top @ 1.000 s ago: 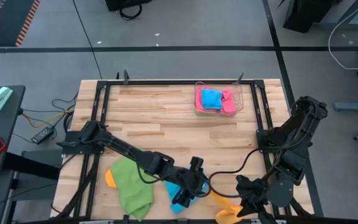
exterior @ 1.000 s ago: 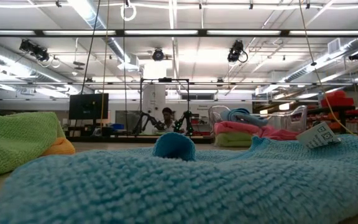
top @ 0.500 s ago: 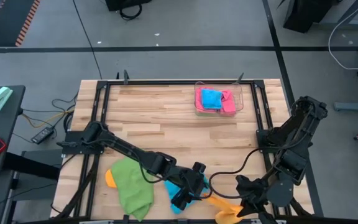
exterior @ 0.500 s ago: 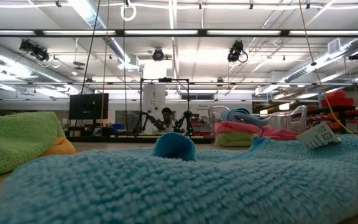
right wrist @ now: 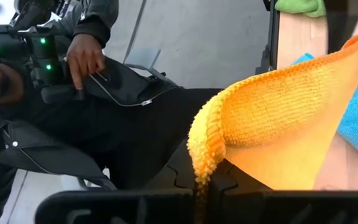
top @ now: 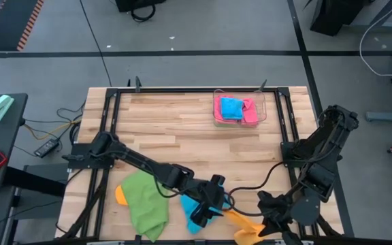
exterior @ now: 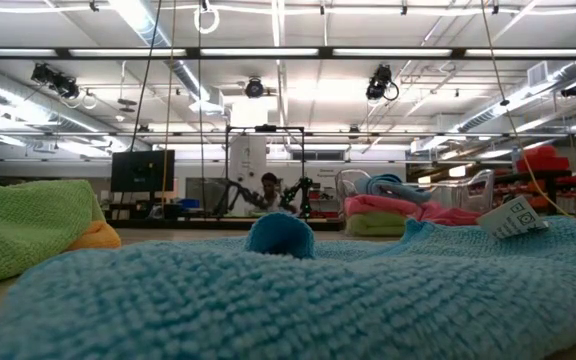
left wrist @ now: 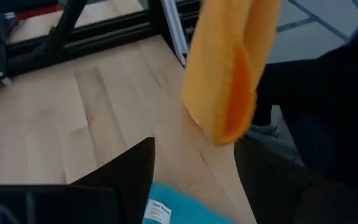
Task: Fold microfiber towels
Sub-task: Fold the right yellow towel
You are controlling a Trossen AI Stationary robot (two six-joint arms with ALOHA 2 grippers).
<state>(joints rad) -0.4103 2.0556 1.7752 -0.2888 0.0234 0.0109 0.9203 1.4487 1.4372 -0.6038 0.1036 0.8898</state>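
Observation:
A sky blue towel (top: 197, 212) lies on the table near the front edge and fills the low view's foreground (exterior: 288, 300). My left gripper (top: 208, 207) stands open over it, with the towel's labelled edge (left wrist: 166, 211) below its fingers. An orange towel (top: 245, 228) hangs from my shut right gripper (top: 259, 228) at the front edge, just right of the blue towel. A green towel (top: 145, 204) lies crumpled to the left on top of another orange towel (top: 120, 196). My right gripper pinches a folded edge of the orange towel (right wrist: 199, 177) between its two fingers, at least two layers thick. That end is lifted, and the towel droops away from the fingers toward the blue towel (left wrist: 225, 93). Whether my left gripper touches the blue towel I cannot tell.
A clear tray (top: 263, 109) at the back right holds folded pink and blue towels (top: 233, 109). A black frame (top: 182, 92) borders the table. A person (right wrist: 73, 68) with a controller stands beyond the front edge.
My left gripper has turned a little at the wrist and crept slightly toward the near edge over the blue towel. My right gripper and the orange towel have kept still.

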